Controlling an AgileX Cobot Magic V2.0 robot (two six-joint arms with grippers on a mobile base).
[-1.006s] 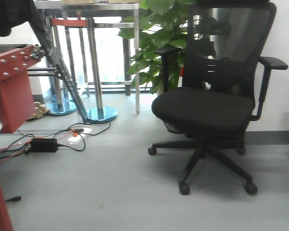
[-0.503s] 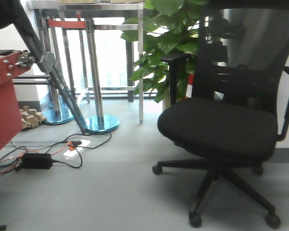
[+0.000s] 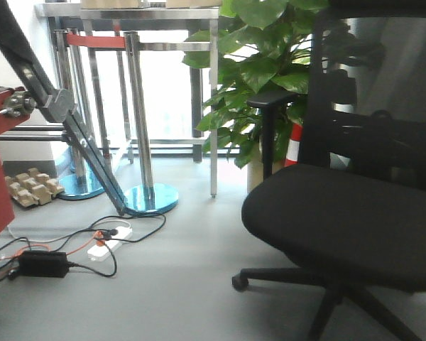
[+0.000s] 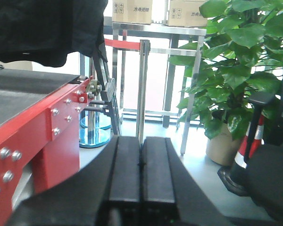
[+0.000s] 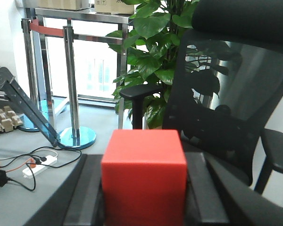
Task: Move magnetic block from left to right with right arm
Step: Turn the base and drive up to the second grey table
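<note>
Right claw (image 5: 144,195), clamped on magnetic block (image 5: 144,172)

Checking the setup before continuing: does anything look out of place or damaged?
Nothing looks damaged. The magnetic block sits squarely in the right hand; the left hand is shut, empty. Loose cables sprawl across the floor.

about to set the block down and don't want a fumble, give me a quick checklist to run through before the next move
1. Magnetic block clamped between right fingers: ok.
2. Block sitting level and centred in the grip: ok.
3. Left fingers shut with nothing between them: ok.
4. Placing spot on the right in sight: cannot tell, no view shows it.
5. Clearance to the office chair ahead: cannot tell, though it looks near.
</note>
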